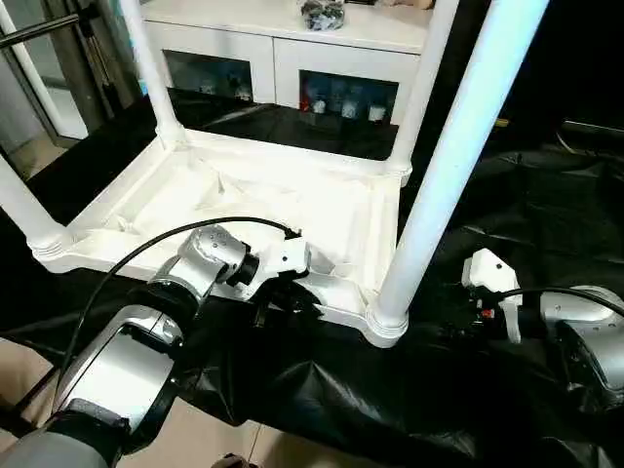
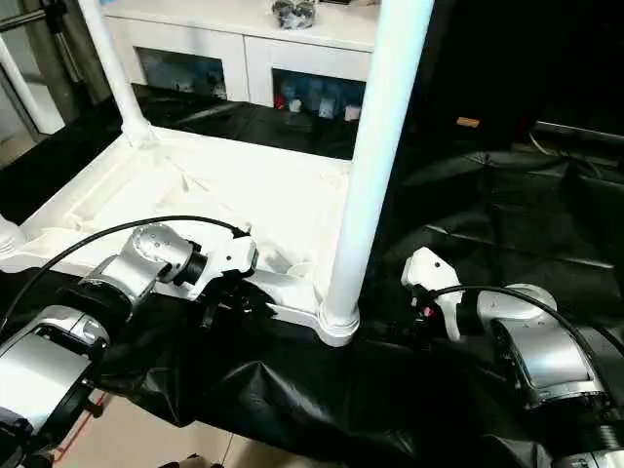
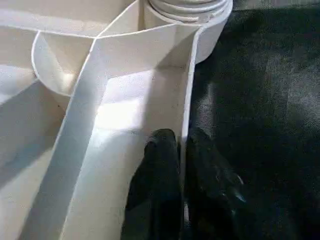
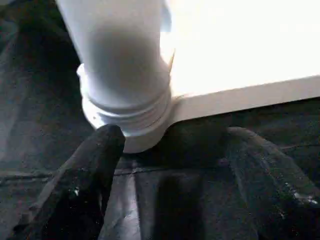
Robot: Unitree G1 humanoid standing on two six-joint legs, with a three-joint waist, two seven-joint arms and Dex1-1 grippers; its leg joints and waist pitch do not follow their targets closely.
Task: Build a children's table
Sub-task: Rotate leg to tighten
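Left gripper (image 3: 182, 165) pinches the table's (image 1: 292, 195) near rim; right gripper (image 4: 170, 165) open beside the near-right corner leg (image 1: 458, 156). All legs seated; next, flip upright.

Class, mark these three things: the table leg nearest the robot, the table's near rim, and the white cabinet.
Nearest table leg (image 1: 458, 156), left eye view, middle of the tube.
Table's near rim (image 3: 186, 107), left wrist view, thin upright wall.
White cabinet (image 1: 258, 47), left eye view, panel between the glass doors.
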